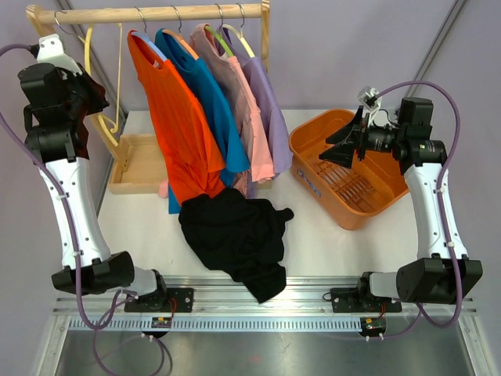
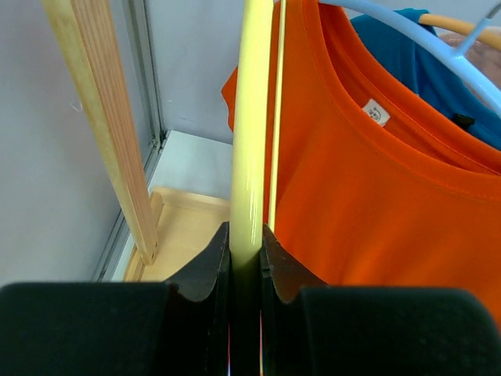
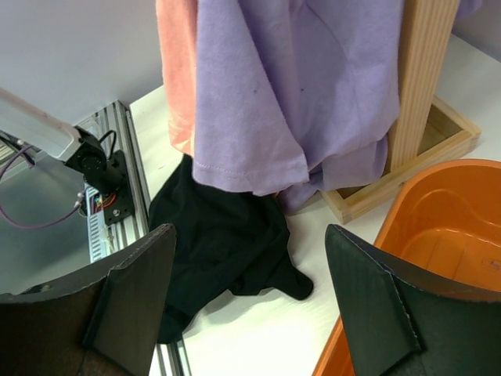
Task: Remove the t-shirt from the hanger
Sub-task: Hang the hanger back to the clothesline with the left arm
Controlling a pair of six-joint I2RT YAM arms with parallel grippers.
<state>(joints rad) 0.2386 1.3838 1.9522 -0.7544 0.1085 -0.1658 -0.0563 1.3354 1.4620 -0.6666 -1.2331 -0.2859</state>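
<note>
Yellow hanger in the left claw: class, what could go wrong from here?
1. The left claw is shut on the yellow hanger, close beside the orange t-shirt; pulling it away might snag that shirt.
2. The black t-shirt drapes over the table's near edge and could slide off.

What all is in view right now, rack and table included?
rack: one, pale wood, back of table
orange t-shirt: one, hung, leftmost
blue t-shirt: one, hung beside orange
pink t-shirt: one, hung next
purple t-shirt: one, hung, rightmost
black t-shirt: one, crumpled, table front
bare hanger: one, yellow, rack's left end
basket: one, orange, table right
table: one, white
left gripper: shut on bare hanger
right gripper: open, above basket
</note>
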